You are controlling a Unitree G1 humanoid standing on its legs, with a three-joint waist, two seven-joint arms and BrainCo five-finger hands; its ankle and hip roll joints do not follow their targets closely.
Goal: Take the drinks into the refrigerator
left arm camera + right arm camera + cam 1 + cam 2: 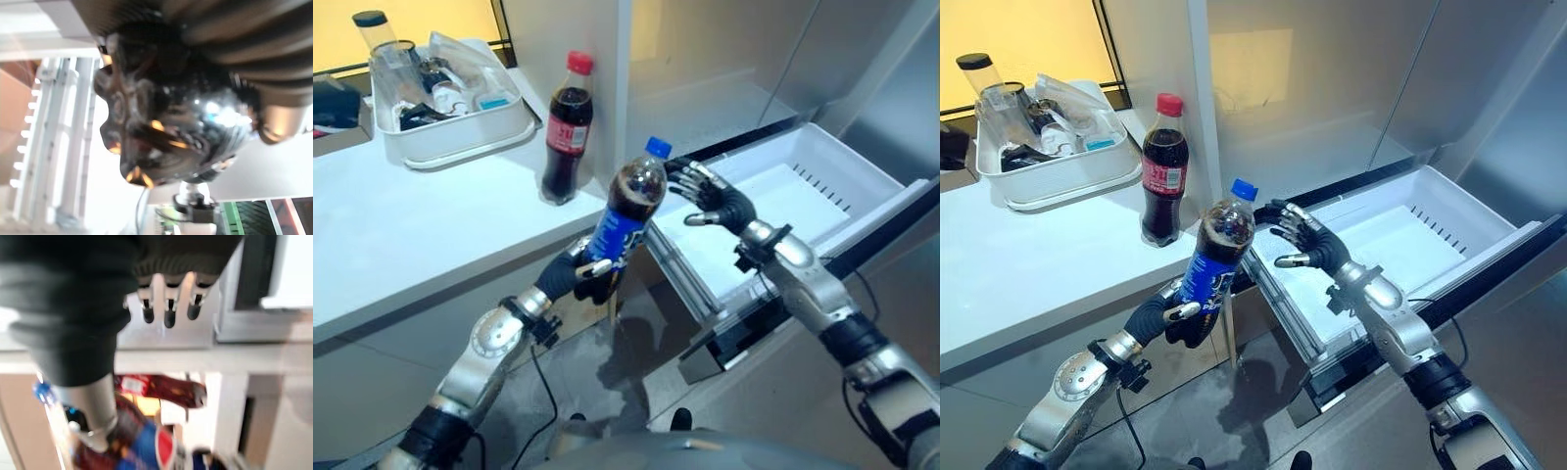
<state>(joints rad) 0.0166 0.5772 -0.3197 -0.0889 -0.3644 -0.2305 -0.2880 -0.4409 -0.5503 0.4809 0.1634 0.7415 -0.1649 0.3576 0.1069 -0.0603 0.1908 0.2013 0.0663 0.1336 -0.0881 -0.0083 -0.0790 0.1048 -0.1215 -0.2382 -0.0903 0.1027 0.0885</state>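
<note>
Two cola bottles are showing in the head views. One, the blue-capped bottle (628, 211) with a blue label, is being held by the left hand (576, 278), whose fingers and thumb are curling round its lower part; the bottle is tilting with its cap leaning away from the robot and toward the right, in the air off the bench (401, 235) edge and just beside the front left corner of the open drawer (822, 166). In the left wrist view the dark base of this bottle is sitting right against the camera, past the ribbed cover.

Second item, the red-capped bottle (567, 129), is standing upright on the white bench, close to its edge and next to the refrigerator's white side wall (558, 29).

Right hand (710, 194) is hovering just to the right of the blue-capped bottle's neck, fingers spread and only lightly bent, gripping nothing; its fingertips are lying near the cap, and I cannot tell whether they are touching. Its own wrist view is showing straight fingers (168, 313) with the blue label low beyond the thumb.

White drawer is standing pulled out from the refrigerator, with no drinks inside.

Farther back on the bench, a white tray (460, 137) is holding mixed small items, a clear dark-lidded jar (378, 34) at its far left corner.
</note>
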